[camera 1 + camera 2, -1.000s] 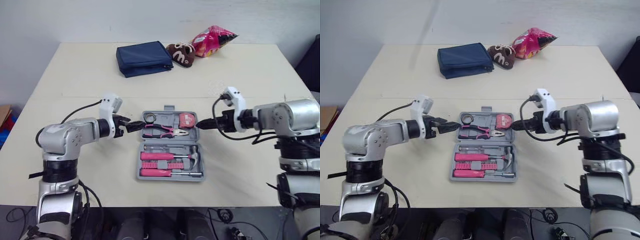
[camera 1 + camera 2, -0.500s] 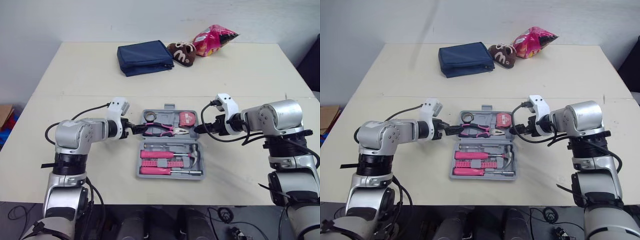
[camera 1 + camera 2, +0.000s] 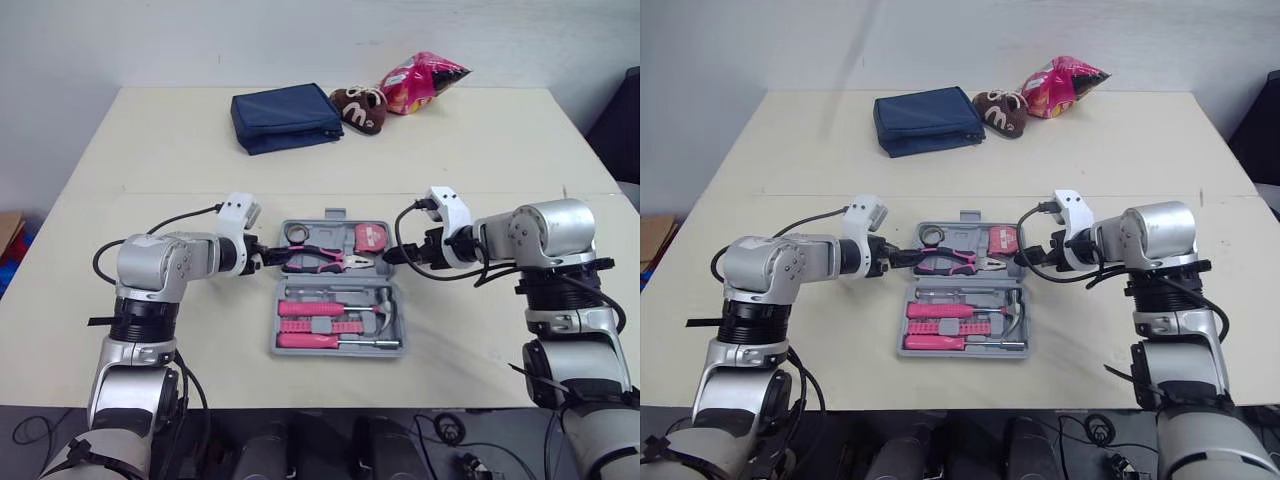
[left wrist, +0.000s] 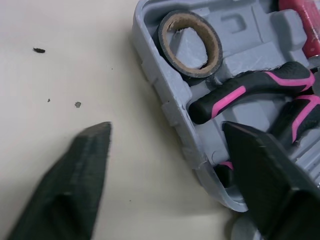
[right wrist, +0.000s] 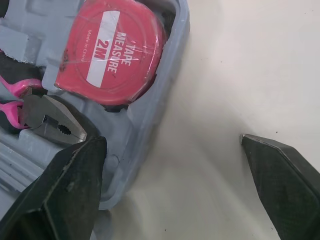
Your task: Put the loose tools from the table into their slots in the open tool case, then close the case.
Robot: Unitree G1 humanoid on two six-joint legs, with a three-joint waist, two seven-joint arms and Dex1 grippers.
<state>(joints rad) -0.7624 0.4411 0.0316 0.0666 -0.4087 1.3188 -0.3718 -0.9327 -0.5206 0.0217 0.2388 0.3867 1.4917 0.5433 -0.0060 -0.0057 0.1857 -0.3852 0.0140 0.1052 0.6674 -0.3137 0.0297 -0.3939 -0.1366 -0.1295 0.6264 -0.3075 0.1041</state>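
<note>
Between the two grippers lies the open case point(image 4: 161, 94), flat on the table point(image 3: 200, 150), its tools seated in their slots. The left gripper point(image 4: 166, 127) has its fingers apart, one over bare table outside the case wall, the other inside above the pliers point(image 4: 235, 95). Just ahead of it sits the tape roll point(image 4: 167, 57). The right gripper point(image 5: 172, 138) is likewise spread, one finger over the case corner by the plier nose, the other over bare table, with the tape measure point(image 5: 117, 60) just ahead. By my reading the stowing is done and only folding the case shut remains. The grippers flank the far half, and neither grips anything. Count: one case, one tape roll, one pair of pliers, one tape measure, one hammer point(image 3: 385, 308), and pink-handled drivers in the near half whose number I cannot tell. Well beyond both grippers lie one pouch point(image 3: 287, 118), one plush point(image 3: 358, 106) and one snack bag point(image 3: 422, 77), none a tool.
</note>
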